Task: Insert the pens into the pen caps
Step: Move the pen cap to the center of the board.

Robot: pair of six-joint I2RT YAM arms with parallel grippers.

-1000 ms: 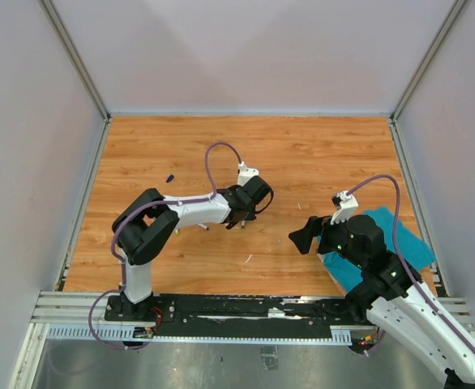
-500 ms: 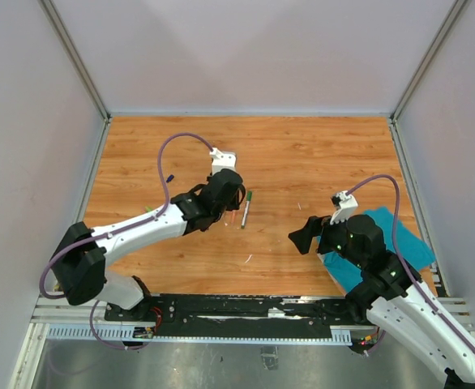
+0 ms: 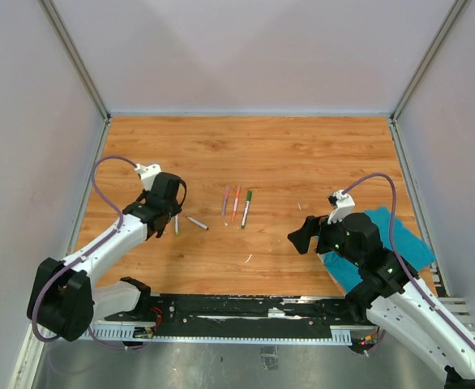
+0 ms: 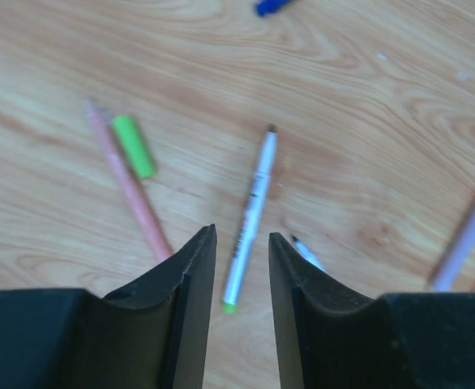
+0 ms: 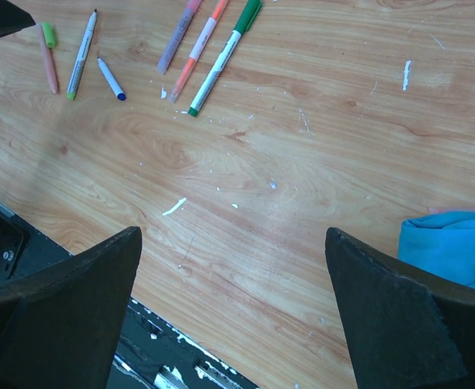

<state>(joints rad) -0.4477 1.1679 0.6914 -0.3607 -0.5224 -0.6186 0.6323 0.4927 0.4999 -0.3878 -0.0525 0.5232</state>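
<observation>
**Left claw passing over the green-ended pen**

Farthest left, a pink pen [image 4: 128, 182] lies flat on the wooden counter [image 4: 367, 97]. A loose green cap [image 4: 134, 146] lies right beside its far end, perhaps touching it.

Next comes the green-ended pen [image 4: 250, 215]. It has a slim white barrel, and its dark nib is bare and points away from the arm. The left claw [image 4: 240, 239] passes directly above it with its jaws parted a little and nothing between them. The barrel shows through the gap, lying on the wood.

Just right of that, the blue-ended pen [image 5: 110, 79] is also uncapped and half hidden behind the claw in the left wrist view. A dark blue cap [image 4: 274, 6] sits farther back, apart from every pen.

Toward the middle lie three pens side by side: a purple pen [image 5: 178, 36], an orange pen [image 5: 198, 47] and a green-topped pen [image 5: 221, 58]. They look already capped, though they are too small to be sure.

On the right, the right claw [image 5: 233, 243] hangs spread wide and empty, near a teal cloth [image 5: 452, 247] and well apart from the pens.

The step in hand looks like moving left over the green-ended pen toward the pink pen and green cap. The next move calls for carrying on left past the thin barrel, which sits low and may roll. The nib then has to meet the green cap, which lies loose and will likely need steadying.
</observation>
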